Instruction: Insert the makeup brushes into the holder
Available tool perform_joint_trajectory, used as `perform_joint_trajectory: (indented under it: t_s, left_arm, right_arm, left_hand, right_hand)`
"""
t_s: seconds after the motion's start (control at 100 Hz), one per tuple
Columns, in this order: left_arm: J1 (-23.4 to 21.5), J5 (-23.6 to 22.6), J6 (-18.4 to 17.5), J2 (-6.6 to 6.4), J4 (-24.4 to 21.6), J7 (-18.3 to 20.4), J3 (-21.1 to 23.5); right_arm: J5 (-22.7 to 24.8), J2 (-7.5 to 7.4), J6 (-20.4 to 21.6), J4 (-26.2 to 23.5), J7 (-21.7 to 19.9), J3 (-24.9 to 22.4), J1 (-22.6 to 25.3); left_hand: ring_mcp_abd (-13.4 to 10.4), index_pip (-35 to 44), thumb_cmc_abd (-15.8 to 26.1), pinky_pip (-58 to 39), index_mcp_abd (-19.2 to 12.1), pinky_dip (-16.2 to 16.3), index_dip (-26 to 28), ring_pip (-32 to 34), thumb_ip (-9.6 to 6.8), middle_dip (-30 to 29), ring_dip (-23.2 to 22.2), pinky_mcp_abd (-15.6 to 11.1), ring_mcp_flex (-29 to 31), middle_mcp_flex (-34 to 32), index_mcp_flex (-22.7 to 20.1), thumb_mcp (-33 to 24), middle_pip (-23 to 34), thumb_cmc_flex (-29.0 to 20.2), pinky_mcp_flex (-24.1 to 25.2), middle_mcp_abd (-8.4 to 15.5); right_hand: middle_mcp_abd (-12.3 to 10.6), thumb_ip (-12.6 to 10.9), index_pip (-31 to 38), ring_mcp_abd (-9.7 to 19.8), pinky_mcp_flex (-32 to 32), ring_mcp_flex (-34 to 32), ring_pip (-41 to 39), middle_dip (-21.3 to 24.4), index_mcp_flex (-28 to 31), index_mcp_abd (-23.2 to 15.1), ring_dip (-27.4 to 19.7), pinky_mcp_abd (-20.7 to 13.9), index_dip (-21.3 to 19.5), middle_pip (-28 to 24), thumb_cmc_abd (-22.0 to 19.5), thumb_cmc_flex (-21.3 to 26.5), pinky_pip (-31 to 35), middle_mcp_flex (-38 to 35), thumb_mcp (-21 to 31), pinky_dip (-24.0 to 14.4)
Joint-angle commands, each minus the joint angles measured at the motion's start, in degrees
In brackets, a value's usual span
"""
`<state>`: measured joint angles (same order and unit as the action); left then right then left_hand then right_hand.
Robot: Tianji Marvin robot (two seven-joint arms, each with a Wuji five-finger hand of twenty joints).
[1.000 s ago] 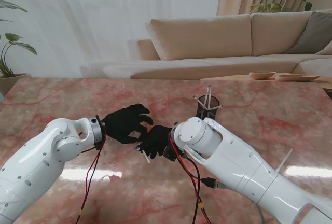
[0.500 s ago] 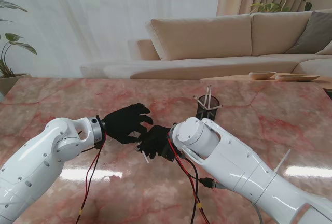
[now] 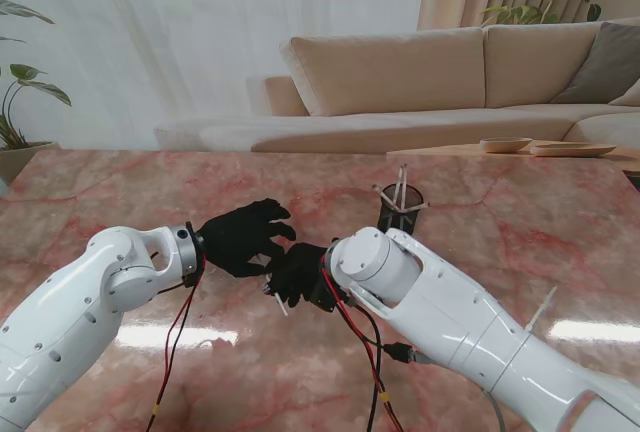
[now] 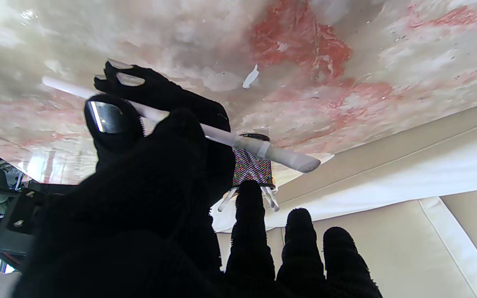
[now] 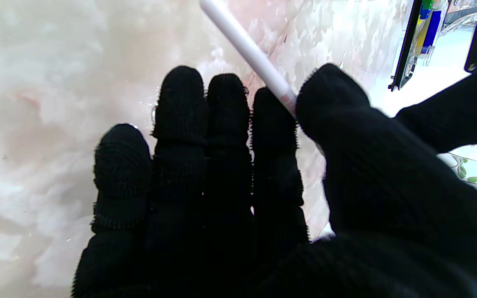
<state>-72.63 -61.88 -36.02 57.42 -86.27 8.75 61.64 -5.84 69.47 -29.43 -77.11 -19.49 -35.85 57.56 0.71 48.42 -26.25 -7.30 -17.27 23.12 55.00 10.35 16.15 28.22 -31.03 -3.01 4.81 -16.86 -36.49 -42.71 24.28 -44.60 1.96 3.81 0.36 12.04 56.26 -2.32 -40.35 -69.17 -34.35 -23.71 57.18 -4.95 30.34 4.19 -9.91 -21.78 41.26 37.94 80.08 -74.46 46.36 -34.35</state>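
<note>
Makeup brush (image 5: pixel 250 53) pinched in right hand (image 3: pixel 298 274) fingers, left hand (image 3: pixel 243 237) fingers spread, holder (image 3: pixel 400 208) farther off

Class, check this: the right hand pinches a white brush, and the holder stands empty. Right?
Not empty: the stand view shows the holder already has sticks poking out. The right hand does pinch a white brush.

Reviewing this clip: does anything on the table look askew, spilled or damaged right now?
Nothing looks spilled or broken. The holder stands upright, though its brushes splay at different angles. One white brush is pinched in the right robot hand, close beside the left robot hand.
</note>
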Motion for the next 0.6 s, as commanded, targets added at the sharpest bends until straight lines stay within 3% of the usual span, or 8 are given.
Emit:
perform_joint_trajectory:
  t_s: [0.0,0.07,0.38,0.59]
  left_arm:
    - [-0.15,-0.44,-0.09,-0.08,-0.28,-0.43,0.0]
    - [-0.22,-0.71,-0.07,-0.09,-0.3,-0.66,0.0]
    - [-0.39,-2.74,0.04,-0.07,-0.28,-3.03,-0.08]
    - [-0.4,-2.13,0.1,0.15,0.17,-4.12,-0.13]
  right_arm:
    - [0.22,0.29,-0.09,0.29,-0.41,0.0,0.39]
    - [0.51,0.32,-0.23,0.17,-0.06,-0.11,0.53]
    - [1.61,-0.16,-0.65,0.07,-0.72,0.14,0.16]
    - [1.99,-0.3,-0.81,0.03,-0.88,0.2,0.14]
  left_hand:
    - [-1.98,4.69,2.22,2.59,-4.0,-0.8,0.12,-0.03,-0.86,-0.03,0.49,-0.03,-0.62,0.03,-2.53,-2.01,-1.2,-0.93,0.08,0.91]
    - [-1.94,4.7,2.28,2.53,-3.92,-0.77,-0.13,0.0,-0.84,-0.03,0.48,-0.02,-0.63,0.04,-2.39,-2.03,-1.21,-0.86,0.05,0.87]
    - [-1.96,5.36,1.94,2.04,-3.88,-0.22,-4.58,0.41,-1.34,-0.6,0.45,0.1,-0.5,0.4,-1.33,-1.42,-1.53,-0.65,0.22,1.04]
    - [-2.31,6.26,0.59,2.34,-5.24,-0.4,-8.13,-0.01,-2.1,-1.87,0.75,-0.03,-0.67,1.43,2.61,-2.44,-2.07,0.8,0.17,1.48]
  right_hand:
    - [-0.14,1.98,3.22,1.19,-1.05,-3.92,-1.79,-1.28,0.96,-4.38,1.13,-1.44,-2.81,-1.96,0.71,0.8,3.74,-3.97,3.72,-1.63]
    - [0.36,1.93,3.1,0.86,-1.32,-4.21,-2.57,-1.63,0.73,-3.89,1.54,-1.32,-5.13,-2.24,0.17,0.77,4.38,-4.27,4.09,-2.0]
    - [1.69,1.86,3.21,0.23,-2.21,-5.29,-3.99,-1.72,0.54,-2.27,2.08,-1.31,-8.06,-2.91,0.37,0.71,5.73,-5.37,5.15,-2.6]
    - [1.99,1.9,2.78,0.08,-2.31,-5.33,-4.3,-1.77,0.55,-2.22,2.2,-1.38,-8.8,-3.12,0.71,0.84,5.85,-5.32,5.87,-2.71]
